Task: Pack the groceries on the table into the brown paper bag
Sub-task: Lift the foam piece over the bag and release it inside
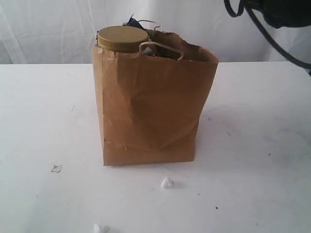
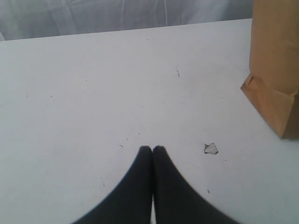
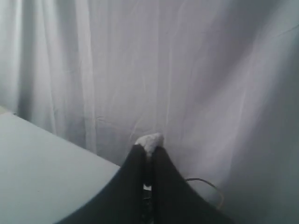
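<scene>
The brown paper bag [image 1: 150, 107] stands upright in the middle of the table [image 1: 43, 111]. A big jar's olive lid [image 1: 122, 39] pokes out of the bag's top left corner, with dark packaging [image 1: 131, 22] behind it; the other groceries are hidden. My left gripper [image 2: 153, 149] is shut and empty, well above the bare table, with the bag's corner [image 2: 275, 70] off to one side. My right gripper [image 3: 148, 148] is shut on a small white crumpled scrap [image 3: 150, 139] and faces the curtain, beyond the table edge [image 3: 37, 158]. In the exterior view only a dark arm part [image 1: 286, 12] shows at the top right.
Small white scraps [image 1: 166, 183] lie in front of the bag, at the left [image 1: 56, 168] and by the near edge [image 1: 99, 228]. One scrap [image 2: 211, 148] lies below the left fingertips. A white curtain [image 3: 187, 70] hangs behind the table. A thin cable [image 3: 205, 184] runs behind the right gripper.
</scene>
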Controlling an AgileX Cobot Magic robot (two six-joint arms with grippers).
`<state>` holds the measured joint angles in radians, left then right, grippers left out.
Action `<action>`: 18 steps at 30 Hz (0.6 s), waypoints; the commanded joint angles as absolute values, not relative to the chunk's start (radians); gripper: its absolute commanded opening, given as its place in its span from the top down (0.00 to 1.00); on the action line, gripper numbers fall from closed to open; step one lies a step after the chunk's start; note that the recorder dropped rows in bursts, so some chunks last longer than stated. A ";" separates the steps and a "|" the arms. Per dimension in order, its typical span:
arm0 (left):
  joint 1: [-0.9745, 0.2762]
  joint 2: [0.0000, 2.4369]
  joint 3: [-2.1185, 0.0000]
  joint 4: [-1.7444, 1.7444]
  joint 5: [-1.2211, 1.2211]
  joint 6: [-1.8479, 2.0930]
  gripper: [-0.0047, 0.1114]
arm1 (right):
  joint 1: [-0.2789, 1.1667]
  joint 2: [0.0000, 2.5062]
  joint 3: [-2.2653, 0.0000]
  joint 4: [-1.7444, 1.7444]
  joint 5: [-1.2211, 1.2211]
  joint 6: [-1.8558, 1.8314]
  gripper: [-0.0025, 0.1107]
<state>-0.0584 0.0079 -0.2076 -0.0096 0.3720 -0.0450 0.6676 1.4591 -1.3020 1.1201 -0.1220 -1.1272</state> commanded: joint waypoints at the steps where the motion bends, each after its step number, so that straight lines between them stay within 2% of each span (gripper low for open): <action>1: -0.066 0.000 -0.205 -0.020 0.368 -0.047 0.96 | 0.666 1.519 -1.301 1.120 -0.029 -1.148 0.98; 4: -0.066 0.000 -0.205 -0.020 0.368 -0.047 0.96 | 0.666 1.562 -1.301 1.120 -0.016 -1.151 0.98; 8: -0.066 0.000 -0.205 -0.020 0.368 -0.047 0.96 | 0.666 1.598 -1.301 1.120 -0.158 -1.163 0.98; 18: -0.066 0.000 -0.205 -0.020 0.368 -0.047 0.96 | 0.645 1.618 -1.207 1.178 -0.154 -1.148 0.98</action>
